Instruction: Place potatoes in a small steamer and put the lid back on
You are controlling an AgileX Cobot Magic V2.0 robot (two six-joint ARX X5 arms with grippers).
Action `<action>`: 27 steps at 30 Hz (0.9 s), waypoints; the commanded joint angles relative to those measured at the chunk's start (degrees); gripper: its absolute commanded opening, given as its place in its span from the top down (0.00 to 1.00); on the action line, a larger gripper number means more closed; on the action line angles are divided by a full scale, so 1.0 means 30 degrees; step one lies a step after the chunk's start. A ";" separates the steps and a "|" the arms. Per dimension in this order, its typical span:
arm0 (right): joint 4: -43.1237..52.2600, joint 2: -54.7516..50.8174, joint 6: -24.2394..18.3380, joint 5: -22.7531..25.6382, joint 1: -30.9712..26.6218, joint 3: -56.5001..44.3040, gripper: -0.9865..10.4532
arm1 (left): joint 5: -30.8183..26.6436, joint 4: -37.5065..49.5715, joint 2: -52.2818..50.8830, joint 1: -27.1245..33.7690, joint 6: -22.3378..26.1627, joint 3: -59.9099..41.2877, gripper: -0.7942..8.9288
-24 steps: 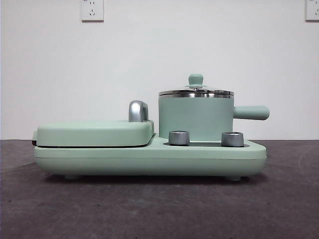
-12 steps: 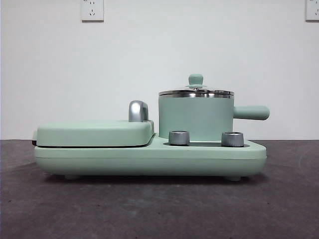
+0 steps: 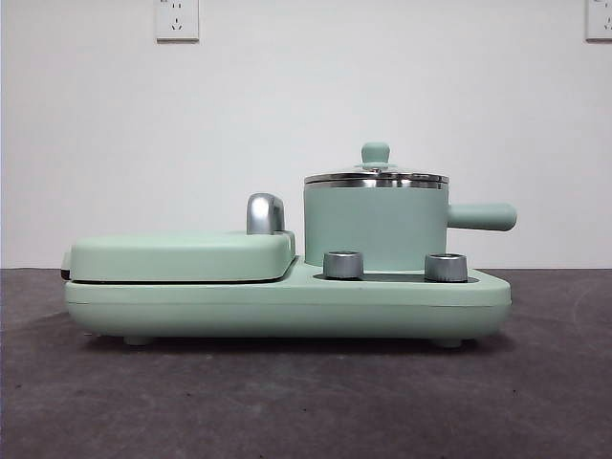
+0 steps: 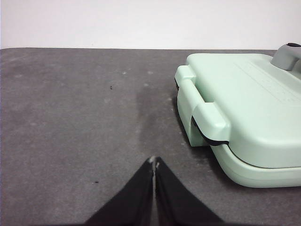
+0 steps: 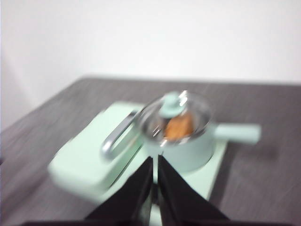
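The mint-green steamer pot point(image 3: 375, 228) stands on the right of the cooker base with its side handle point(image 3: 483, 216) pointing right. The glass lid point(image 3: 376, 176) sits on it, knob up. In the blurred right wrist view the orange-brown potato point(image 5: 179, 126) shows through the lid point(image 5: 175, 109) inside the pot point(image 5: 186, 150). My right gripper point(image 5: 154, 159) is shut and empty, above and apart from the pot. My left gripper point(image 4: 154, 162) is shut and empty over the bare table, beside the griddle cover point(image 4: 244, 110).
The flat mint-green griddle cover point(image 3: 182, 255) with a chrome handle point(image 3: 265, 212) fills the left of the cooker base point(image 3: 287, 306). Two steel dials point(image 3: 343, 265) sit at the front of the base. A dark grey table point(image 3: 287, 402) lies all round; a white wall stands behind.
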 commanded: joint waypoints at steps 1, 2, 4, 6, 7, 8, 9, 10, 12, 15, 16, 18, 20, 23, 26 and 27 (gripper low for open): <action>0.3220 -0.1231 -0.0109 -0.0066 -0.1064 -0.2630 0.90 | -0.0095 -0.0146 -0.0007 0.0015 -0.0168 -0.0372 0.91; 0.3752 -0.1814 -0.0117 0.0036 -0.1494 -0.3614 0.90 | -0.0095 -0.0146 -0.0007 0.0015 -0.0168 -0.0372 0.91; 0.4663 -0.3016 -0.0189 0.0437 -0.2331 -0.5515 0.90 | -0.0095 -0.0153 -0.0007 0.0015 -0.0168 -0.0372 0.91; 0.5151 -0.3985 -0.0240 0.1049 -0.3016 -0.6994 0.90 | -0.0095 -0.0146 -0.0007 0.0015 -0.0168 -0.0372 0.91; 0.5355 -0.4539 -0.0240 0.1158 -0.3417 -0.7861 0.90 | -0.0095 -0.0146 -0.0007 0.0015 -0.0168 -0.0372 0.91; 0.5552 -0.4983 -0.0233 0.1158 -0.3723 -0.8473 0.90 | -0.0102 -0.0146 -0.0007 0.0015 -0.0168 -0.0372 0.91; 0.5639 -0.5421 -0.0240 0.1158 -0.4022 -0.9020 0.90 | -0.0095 -0.0153 -0.0007 0.0015 -0.0168 -0.0372 0.91; 0.5632 -0.5880 -0.0248 0.1195 -0.4328 -0.9610 0.90 | -0.0095 -0.0146 -0.0007 0.0015 -0.0168 -0.0372 0.91; 0.5632 -0.6433 -0.0270 0.1450 -0.4721 -1.0535 0.90 | -0.0095 -0.0153 -0.0007 0.0015 -0.0168 -0.0372 0.91; 0.5646 -0.6666 -0.0510 0.2710 -0.5100 -1.1708 0.90 | -0.0095 -0.0153 -0.0007 0.0015 -0.0168 -0.0372 0.91; 0.5625 -0.6666 -0.0845 0.3228 -0.5224 -1.2029 0.90 | -0.0095 -0.0153 -0.0007 0.0015 -0.0168 -0.0372 0.91; 0.5697 -0.6666 -0.1282 0.3810 -0.5340 -1.2517 0.90 | -0.0095 -0.0153 -0.0007 0.0015 -0.0168 -0.0372 0.91; 0.5763 -0.6666 -0.1734 0.4240 -0.5391 -1.3063 0.90 | -0.0095 -0.0153 -0.0007 0.0015 -0.0168 -0.0364 0.91; 0.5931 -0.6666 -0.2113 0.4065 -0.5391 -1.3814 0.90 | -0.0095 -0.0153 -0.0007 0.0015 -0.0168 -0.0364 0.91; 0.6586 -0.6666 -0.2718 0.3621 -0.5377 -1.4090 0.90 | -0.0095 -0.0160 -0.0007 0.0015 -0.0168 -0.0364 0.91; 0.6615 -0.6666 -0.2849 0.3657 -0.5370 -1.4090 0.90 | -0.0095 -0.0168 -0.0007 0.0022 -0.0168 -0.0357 0.91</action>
